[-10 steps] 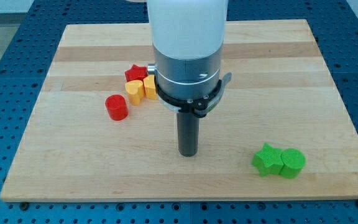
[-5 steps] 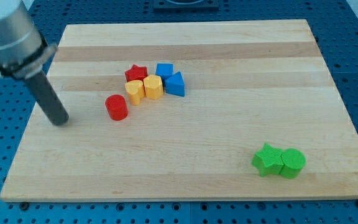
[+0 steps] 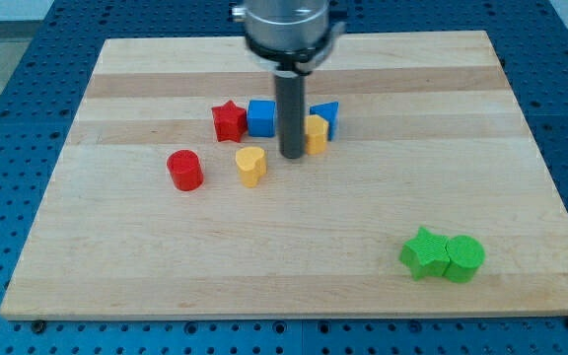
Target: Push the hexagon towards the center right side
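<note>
The arm ends in a bare rod with no pincer, nothing to open or clamp. My tip point(image 3: 293, 155) rests on the wooden board point(image 3: 116, 247), touching the left side of the yellow hexagon point(image 3: 316, 133), which sits against the blue triangle point(image 3: 327, 117). Left of the rod: blue cube point(image 3: 260, 117), red star point(image 3: 229, 121), yellow heart point(image 3: 250, 165), red cylinder point(image 3: 184, 170)

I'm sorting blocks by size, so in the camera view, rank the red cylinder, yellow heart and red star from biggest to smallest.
1. red cylinder
2. red star and yellow heart: too alike to rank; the star sits farther up the view, so nearness blurs it.
</note>
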Available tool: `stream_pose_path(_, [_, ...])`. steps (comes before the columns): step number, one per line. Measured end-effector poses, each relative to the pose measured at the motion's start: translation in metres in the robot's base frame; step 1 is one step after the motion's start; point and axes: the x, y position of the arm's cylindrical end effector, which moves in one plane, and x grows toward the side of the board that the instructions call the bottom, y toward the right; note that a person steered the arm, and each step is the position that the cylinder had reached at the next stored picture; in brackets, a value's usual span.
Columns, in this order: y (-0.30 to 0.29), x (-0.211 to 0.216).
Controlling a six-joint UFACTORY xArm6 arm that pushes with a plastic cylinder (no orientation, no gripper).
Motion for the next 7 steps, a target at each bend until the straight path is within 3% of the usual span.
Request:
stream_pose_path(3, [-0.043,-0.009])
stream_pose_path(6, [0.156,-0.010])
stream_pose_path(7, [0.135,0.017])
